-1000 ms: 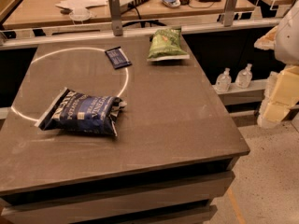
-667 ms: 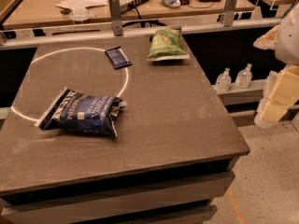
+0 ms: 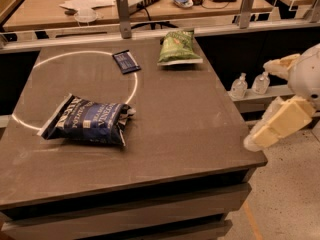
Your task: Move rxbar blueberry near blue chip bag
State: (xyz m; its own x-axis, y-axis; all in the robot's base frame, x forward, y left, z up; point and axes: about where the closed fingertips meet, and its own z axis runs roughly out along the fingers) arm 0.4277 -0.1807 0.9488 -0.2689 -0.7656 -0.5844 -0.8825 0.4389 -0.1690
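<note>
The rxbar blueberry (image 3: 126, 61) lies flat at the back of the table, a small dark navy wrapper on the white circle line. The blue chip bag (image 3: 87, 121) lies crinkled at the table's front left, well apart from the bar. My gripper (image 3: 257, 140) is at the end of the cream arm off the table's right edge, low beside the front right corner. It is far from both things and holds nothing that I can see.
A green chip bag (image 3: 179, 46) lies at the back, right of the bar. A metal rail with posts (image 3: 122, 14) runs behind the table (image 3: 190, 129). Two small bottles (image 3: 250, 84) stand on a low shelf to the right. A cluttered desk is behind.
My arm has moved down and left, closer to the table's front right corner. The bar and both bags have not moved.
</note>
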